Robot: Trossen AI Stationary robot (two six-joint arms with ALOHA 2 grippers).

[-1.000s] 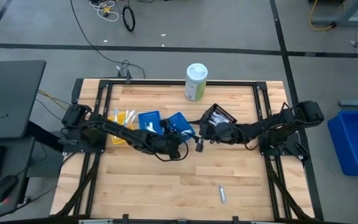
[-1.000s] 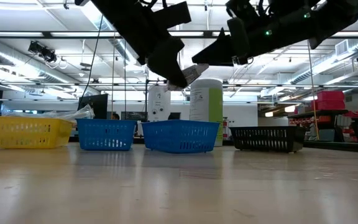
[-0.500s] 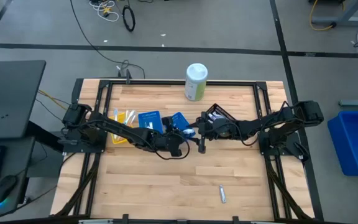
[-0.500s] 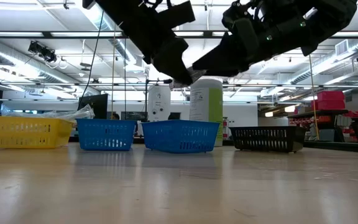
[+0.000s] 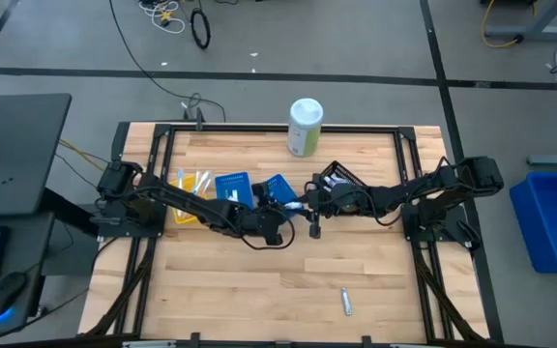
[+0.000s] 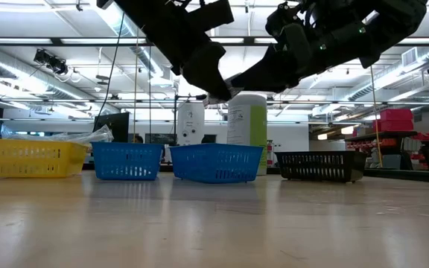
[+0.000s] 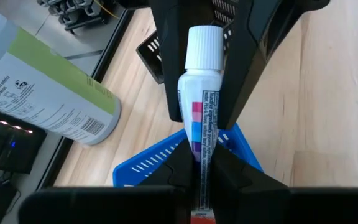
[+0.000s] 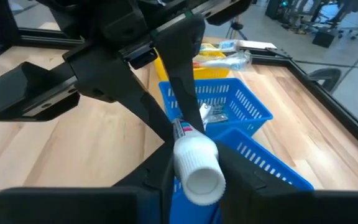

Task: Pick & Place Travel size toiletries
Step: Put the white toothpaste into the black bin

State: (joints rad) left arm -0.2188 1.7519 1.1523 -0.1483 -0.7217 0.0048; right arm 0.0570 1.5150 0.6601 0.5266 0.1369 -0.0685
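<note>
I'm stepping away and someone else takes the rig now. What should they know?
Left hand: shut on the flat end of a toothpaste tube, held in the air over the middle blue basket.
Right hand: closing around the same tube's cap end; a handover looks under way, but whether its grip is firm does not show.
Another small tube lies on the table near the front edge.
Items already sit in the yellow basket.
Left: finish the handover, place this tube, then fetch the tube on the table.
</note>
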